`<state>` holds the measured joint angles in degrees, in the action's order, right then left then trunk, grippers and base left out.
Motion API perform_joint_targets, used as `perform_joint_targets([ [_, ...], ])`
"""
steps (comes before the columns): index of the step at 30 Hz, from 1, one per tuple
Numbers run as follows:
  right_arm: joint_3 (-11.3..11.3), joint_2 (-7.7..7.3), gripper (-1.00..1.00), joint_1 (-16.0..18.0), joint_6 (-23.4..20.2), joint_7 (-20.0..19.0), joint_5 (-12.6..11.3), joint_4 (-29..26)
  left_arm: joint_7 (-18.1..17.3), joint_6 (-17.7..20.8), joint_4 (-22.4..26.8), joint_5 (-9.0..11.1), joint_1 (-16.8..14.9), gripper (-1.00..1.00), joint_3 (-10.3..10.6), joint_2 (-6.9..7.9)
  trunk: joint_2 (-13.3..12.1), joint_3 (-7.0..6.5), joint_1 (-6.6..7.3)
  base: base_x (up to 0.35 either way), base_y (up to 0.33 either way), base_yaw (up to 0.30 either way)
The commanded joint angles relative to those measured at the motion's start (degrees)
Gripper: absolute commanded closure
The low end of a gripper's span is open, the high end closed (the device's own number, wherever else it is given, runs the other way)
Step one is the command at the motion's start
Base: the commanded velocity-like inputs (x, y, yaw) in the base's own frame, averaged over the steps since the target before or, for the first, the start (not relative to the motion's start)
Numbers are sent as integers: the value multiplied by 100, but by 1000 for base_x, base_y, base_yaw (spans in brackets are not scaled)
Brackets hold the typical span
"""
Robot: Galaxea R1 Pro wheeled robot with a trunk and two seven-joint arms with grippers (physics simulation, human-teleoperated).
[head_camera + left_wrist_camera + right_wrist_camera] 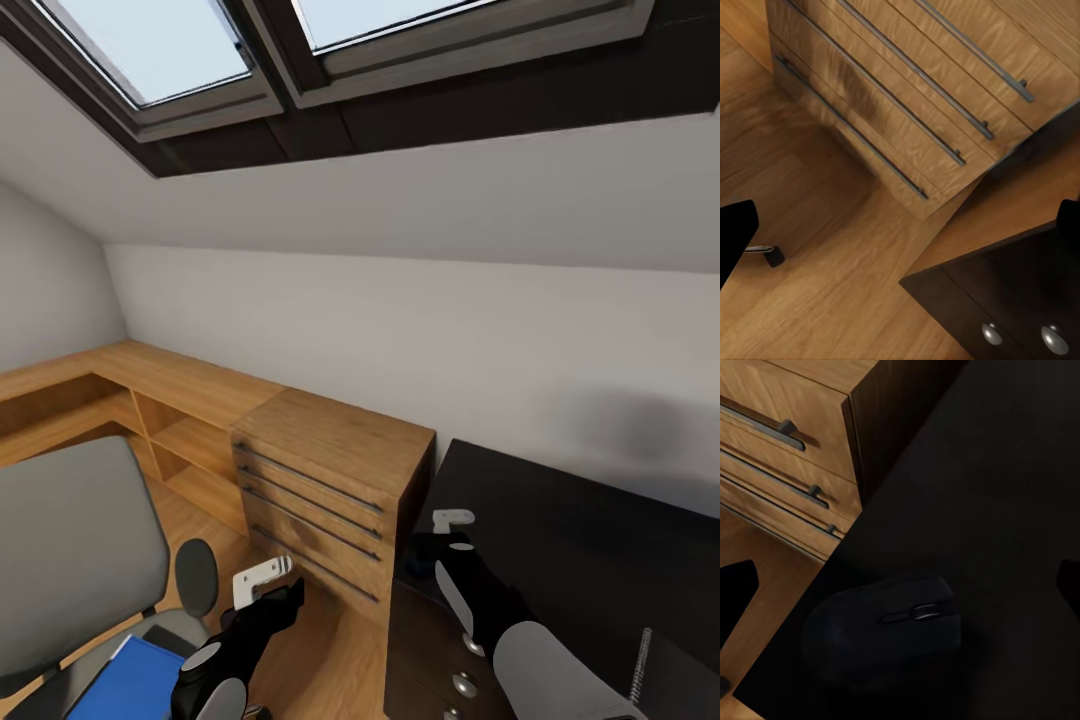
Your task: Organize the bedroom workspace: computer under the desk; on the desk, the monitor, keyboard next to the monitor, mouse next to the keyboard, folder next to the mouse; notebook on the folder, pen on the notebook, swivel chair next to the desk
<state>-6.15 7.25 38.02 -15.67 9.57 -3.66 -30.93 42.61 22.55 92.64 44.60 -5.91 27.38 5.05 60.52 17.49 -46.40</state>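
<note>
Lower right of head view: right claw (440,545) spread wide, empty, above mouse (881,630) on black counter (560,540). Left claw (268,585) wide, empty, beside wooden drawer chest (330,480); blue folder (125,680) on swivel chair (70,550).

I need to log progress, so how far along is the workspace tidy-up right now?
Early stage. The mouse already lies on the black desk, directly under the right gripper, whose fingers are spread and hold nothing. The left gripper is also empty. The blue folder is on the swivel chair, so that move and the stacking remain.
</note>
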Motion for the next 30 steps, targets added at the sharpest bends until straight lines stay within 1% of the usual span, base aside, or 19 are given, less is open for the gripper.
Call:
perform_joint_targets([
  [1,-39,-4,-100,3,-33,47,-38,-10,46,12,8,32,-7,-100,11,5,47,26,-23,0,0,0],
  [8,-127,-4,-100,3,-33,45,-38,-10,47,10,8,32,-7,-100,12,5,328,152,-177,0,0,0],
  [27,-141,-4,-100,3,-33,45,-30,4,47,9,8,32,-7,-100,13,5,1090,493,-594,0,0,0],
  [29,-153,30,-100,3,-21,-20,33,70,52,4,-1,32,-11,-100,48,-61,1088,492,-593,0,0,0],
  [30,-156,32,-100,3,-22,-52,64,102,53,4,1,32,-10,-100,48,-66,1088,492,-593,0,0,0],
])
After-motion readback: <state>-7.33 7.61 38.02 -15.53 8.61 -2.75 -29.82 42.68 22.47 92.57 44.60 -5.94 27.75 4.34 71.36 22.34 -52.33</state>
